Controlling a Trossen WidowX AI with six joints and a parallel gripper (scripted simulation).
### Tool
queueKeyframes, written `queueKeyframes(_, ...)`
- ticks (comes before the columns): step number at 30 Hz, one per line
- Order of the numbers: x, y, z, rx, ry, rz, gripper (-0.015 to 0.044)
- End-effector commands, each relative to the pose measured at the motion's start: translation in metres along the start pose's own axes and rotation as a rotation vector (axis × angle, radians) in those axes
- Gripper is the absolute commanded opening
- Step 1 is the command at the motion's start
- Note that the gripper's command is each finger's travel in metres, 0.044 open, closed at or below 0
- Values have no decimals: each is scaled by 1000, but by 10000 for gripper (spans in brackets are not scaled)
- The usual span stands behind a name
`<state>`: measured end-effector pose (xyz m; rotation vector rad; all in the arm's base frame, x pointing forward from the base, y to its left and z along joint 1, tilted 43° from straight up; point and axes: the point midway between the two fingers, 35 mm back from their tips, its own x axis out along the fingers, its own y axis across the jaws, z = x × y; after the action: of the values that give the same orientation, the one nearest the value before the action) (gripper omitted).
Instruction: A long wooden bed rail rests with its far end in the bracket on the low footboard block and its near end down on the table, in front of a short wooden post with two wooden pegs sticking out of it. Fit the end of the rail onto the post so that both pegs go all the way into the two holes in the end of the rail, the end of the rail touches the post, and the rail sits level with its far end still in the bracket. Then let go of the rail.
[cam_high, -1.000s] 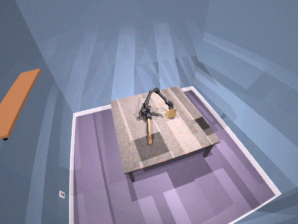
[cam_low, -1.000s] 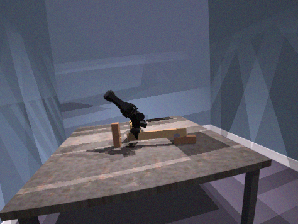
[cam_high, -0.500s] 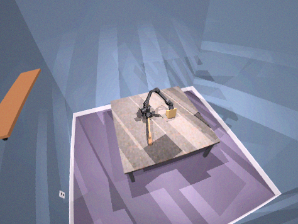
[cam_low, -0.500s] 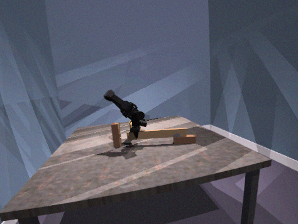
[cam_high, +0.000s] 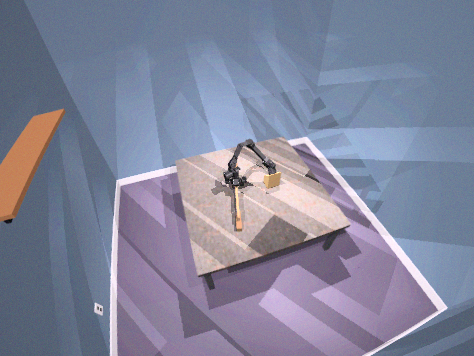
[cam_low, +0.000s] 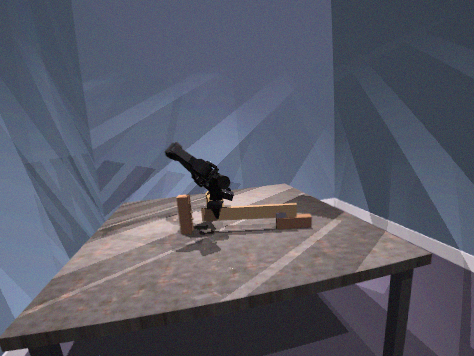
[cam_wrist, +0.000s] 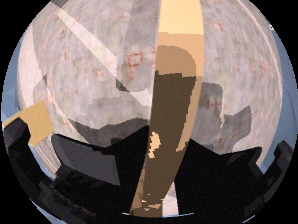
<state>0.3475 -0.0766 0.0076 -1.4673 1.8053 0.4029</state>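
Observation:
The long wooden rail (cam_high: 237, 201) (cam_low: 255, 211) (cam_wrist: 181, 20) is held near its near end, which is clear of the table and close to level. Its far end sits at the dark bracket (cam_low: 281, 216) on the low footboard block (cam_low: 300, 221). My gripper (cam_high: 237, 185) (cam_low: 215, 210) (cam_wrist: 159, 131) is shut on the rail, with one finger on each side. The short wooden post (cam_low: 185, 215) stands upright just beyond the near end, with a small gap between them in the exterior view. The pegs and the rail's holes cannot be made out.
A tan block (cam_high: 272, 180) (cam_wrist: 37, 124) stands at the arm's base, to one side of the rail. The arm (cam_high: 247, 143) (cam_low: 192, 162) arches above the table (cam_high: 210, 250) (cam_low: 150, 280). Its shadow falls near the post.

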Motion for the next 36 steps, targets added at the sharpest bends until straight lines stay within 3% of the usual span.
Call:
queueKeyframes(1, -2, -1, 3, 3, -15, -4, 0)
queueKeyframes(36, 0, 1, 3, 3, -15, -4, 0)
